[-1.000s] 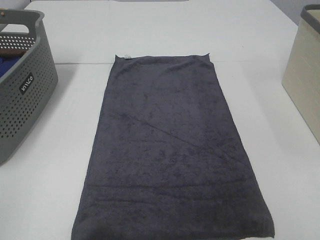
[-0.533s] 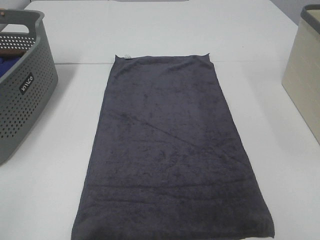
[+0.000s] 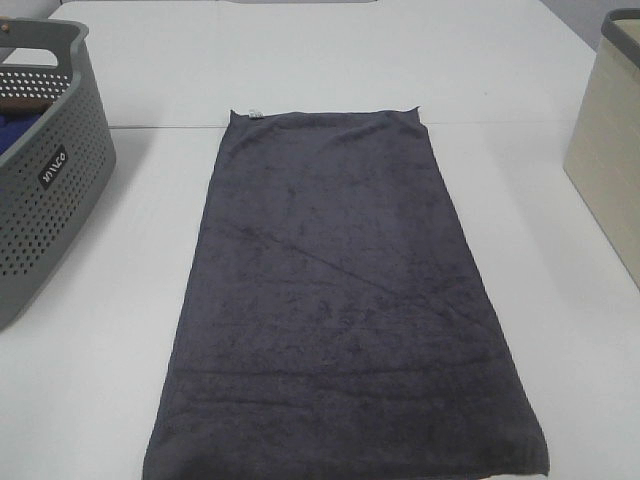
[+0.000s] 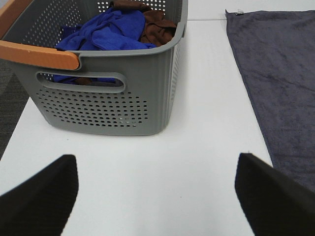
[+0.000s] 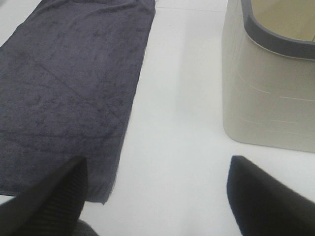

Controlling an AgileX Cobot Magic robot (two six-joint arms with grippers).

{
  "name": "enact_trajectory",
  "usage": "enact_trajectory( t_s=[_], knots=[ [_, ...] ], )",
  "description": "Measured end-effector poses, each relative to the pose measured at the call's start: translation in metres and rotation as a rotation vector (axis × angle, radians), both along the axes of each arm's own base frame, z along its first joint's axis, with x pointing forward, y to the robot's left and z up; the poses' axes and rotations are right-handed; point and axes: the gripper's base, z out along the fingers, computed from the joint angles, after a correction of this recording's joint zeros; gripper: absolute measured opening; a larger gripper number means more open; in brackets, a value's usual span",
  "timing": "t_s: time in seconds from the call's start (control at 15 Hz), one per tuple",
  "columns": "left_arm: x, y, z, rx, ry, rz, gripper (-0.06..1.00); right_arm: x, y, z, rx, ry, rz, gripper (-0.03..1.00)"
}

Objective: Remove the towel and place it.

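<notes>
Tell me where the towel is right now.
In the exterior high view the towel lies spread flat on the middle of the white table, between the grey perforated basket on the left and the beige bin on the right.

We've got a dark charcoal-grey terry towel (image 3: 345, 300) with a tiny white tag (image 3: 253, 112) at its 11 o'clock corner, on a plain white table (image 3: 330, 60). At 9 o'clock the laundry basket (image 3: 45, 170) is grey, dotted with perforations, with an orange handle (image 4: 39, 55); blue cloth (image 4: 106, 30) and brown cloth (image 4: 157, 27) inside. At 3 o'clock, a beige bin (image 3: 610, 170) with a grey rim.
</notes>
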Motion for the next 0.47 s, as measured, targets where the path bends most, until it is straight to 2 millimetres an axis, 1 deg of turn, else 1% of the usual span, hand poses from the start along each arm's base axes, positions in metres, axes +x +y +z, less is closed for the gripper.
enact_trajectory(
  t_s=[0.47],
  knots=[
    [0.0000,0.0000,0.0000,0.000,0.000,0.000,0.81,0.0000,0.0000,0.0000,0.000,0.000,0.000,0.76]
  ],
)
